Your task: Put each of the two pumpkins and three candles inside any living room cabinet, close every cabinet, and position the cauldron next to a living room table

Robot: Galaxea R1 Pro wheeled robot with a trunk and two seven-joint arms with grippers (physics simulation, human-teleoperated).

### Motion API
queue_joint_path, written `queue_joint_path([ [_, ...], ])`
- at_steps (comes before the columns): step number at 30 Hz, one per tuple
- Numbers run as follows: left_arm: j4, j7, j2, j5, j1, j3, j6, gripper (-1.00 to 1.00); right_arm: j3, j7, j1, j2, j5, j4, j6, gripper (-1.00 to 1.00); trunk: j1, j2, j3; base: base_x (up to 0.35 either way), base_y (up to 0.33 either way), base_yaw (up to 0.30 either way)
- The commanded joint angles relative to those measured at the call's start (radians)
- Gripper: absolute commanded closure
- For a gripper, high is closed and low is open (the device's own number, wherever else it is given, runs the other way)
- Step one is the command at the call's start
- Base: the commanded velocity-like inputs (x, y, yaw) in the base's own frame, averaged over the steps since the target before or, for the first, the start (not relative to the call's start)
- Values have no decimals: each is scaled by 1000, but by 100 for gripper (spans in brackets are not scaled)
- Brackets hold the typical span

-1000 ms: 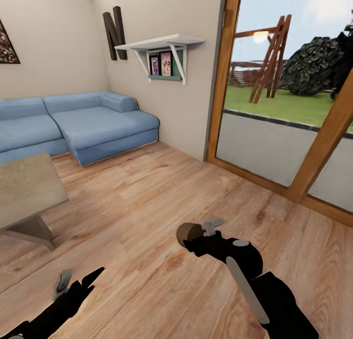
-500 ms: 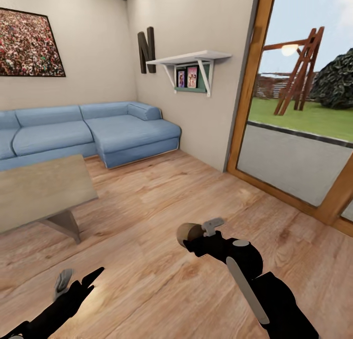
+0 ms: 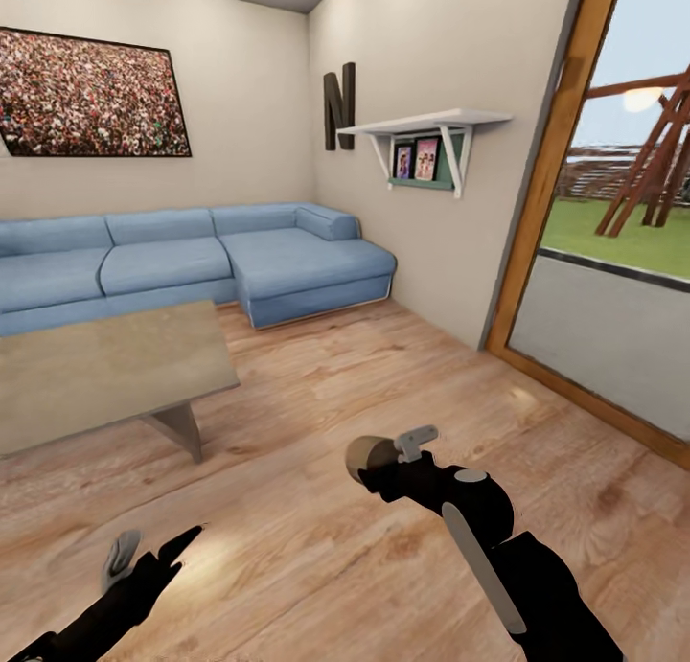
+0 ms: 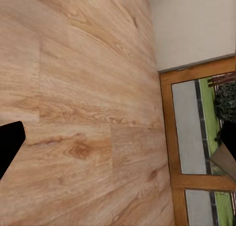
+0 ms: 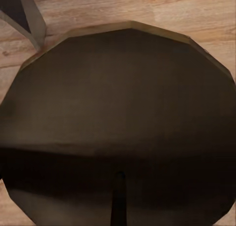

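Nearest you, low over the wood plank floor (image 3: 316,403), your left gripper (image 3: 153,557) hangs with its fingers spread and nothing between them, while your right gripper (image 3: 388,451) is clamped on a short tan-beige cylindrical candle (image 3: 367,456), whose dark end face (image 5: 118,118) sits close against the right wrist camera. Farther off to the left stands the low light-wood table (image 3: 96,375), and beyond it the blue sectional sofa (image 3: 192,264) runs along the back wall, with the white wall shelf (image 3: 431,125) on the right-hand wall.

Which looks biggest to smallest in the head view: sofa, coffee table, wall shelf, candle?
1. sofa
2. coffee table, nearer the camera, so its place against the sofa is unsure
3. wall shelf
4. candle, in the right gripper
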Motion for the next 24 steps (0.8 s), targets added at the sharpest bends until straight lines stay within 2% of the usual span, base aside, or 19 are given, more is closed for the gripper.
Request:
queue_joint_path([
  [1, 1, 0, 0, 2, 0, 1, 4, -100, 1, -3, 0, -1, -4, -1, 4, 100, -4, 7, 3, 0, 0, 291],
  [6, 10, 48, 0, 4, 0, 2, -5, -100, 2, -3, 2, -1, -3, -1, 4, 100, -23, 42, 18, 0, 0, 243],
  [8, 16, 56, 0, 3, 0, 22, -6, -100, 3, -3, 2, 0, -3, -1, 4, 100, -23, 42, 18, 0, 0, 87],
  [9, 23, 66, -2, 2, 0, 52, -7, -100, 3, -3, 3, -1, -3, -2, 3, 100, -23, 42, 18, 0, 0, 50],
  [10, 29, 135, -2, 2, -3, 93, -1, -100, 1, -2, 7, -2, -3, -1, 3, 100, -23, 42, 18, 0, 0, 16],
  [12, 19, 180, -1, 4, -5, 100, 7, -100, 0, -2, 8, -2, -3, -1, 2, 100, -23, 42, 18, 0, 0, 12],
  [13, -33, 294, -1, -15, -7, 95, 24, -100, -1, -2, 9, -1, -3, -2, 3, 100, -23, 42, 18, 0, 0, 3],
  [17, -70, 364, -8, -32, -10, 93, 61, -100, -2, 0, 10, 0, -5, -2, 3, 100, -23, 42, 18, 0, 0, 2],
  [18, -76, 379, -9, -21, -11, 101, 69, -100, -2, 0, 10, 0, -6, -2, 4, 100, -19, 35, 15, 0, 0, 0],
  [20, -80, 396, -8, 22, -12, 119, 76, -100, -4, 1, 10, 0, -8, -2, 16, 100, -12, 21, 9, 0, 0, 0],
  [22, -82, 404, -3, 45, -12, 129, 79, -100, -6, 2, 10, 1, -9, -2, 48, 100, -4, 7, 2, 0, 0, 30],
  [24, -83, 407, 1, 51, -11, 134, 80, -100, -4, 2, 10, 1, -9, -2, 64, 100, 4, -7, -4, 0, 0, 152],
])
